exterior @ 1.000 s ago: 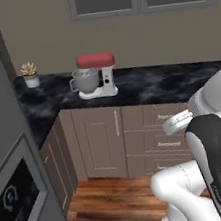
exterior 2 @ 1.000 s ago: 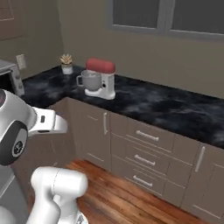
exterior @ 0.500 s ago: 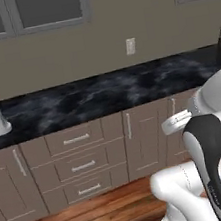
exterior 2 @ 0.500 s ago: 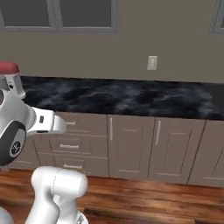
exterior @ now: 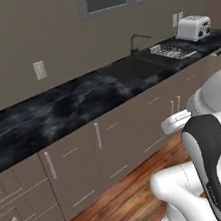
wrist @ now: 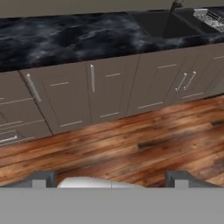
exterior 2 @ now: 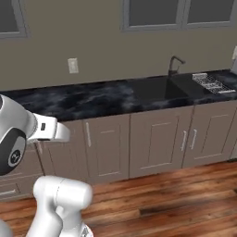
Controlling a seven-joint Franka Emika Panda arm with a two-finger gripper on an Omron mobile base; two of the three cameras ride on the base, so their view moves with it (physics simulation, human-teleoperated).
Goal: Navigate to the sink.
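Observation:
The matte black sink (exterior: 135,68) is set into the dark marble counter at the right, with its curved dark faucet (exterior: 136,40) behind it against the wall. From the right base view the sink (exterior 2: 159,88) lies right of centre under the window, faucet (exterior 2: 173,65) at its back. The hand view catches the sink (wrist: 165,24) at the top right, across a stretch of wood floor. My gripper (wrist: 110,179) points down at the floor in front of the cabinets, fingers wide apart and open, holding nothing.
A silver wire dish rack (exterior: 172,51) sits just right of the sink, and a white toaster (exterior: 193,27) beyond it. Grey cabinet doors and drawers (exterior 2: 155,141) run under the counter (exterior: 42,115). Wood floor (wrist: 131,140) lies between me and the cabinets.
The whole scene has slid left as the base moved right along the counter. The red stand mixer has left the views, and the sink, dish rack and toaster have come in.

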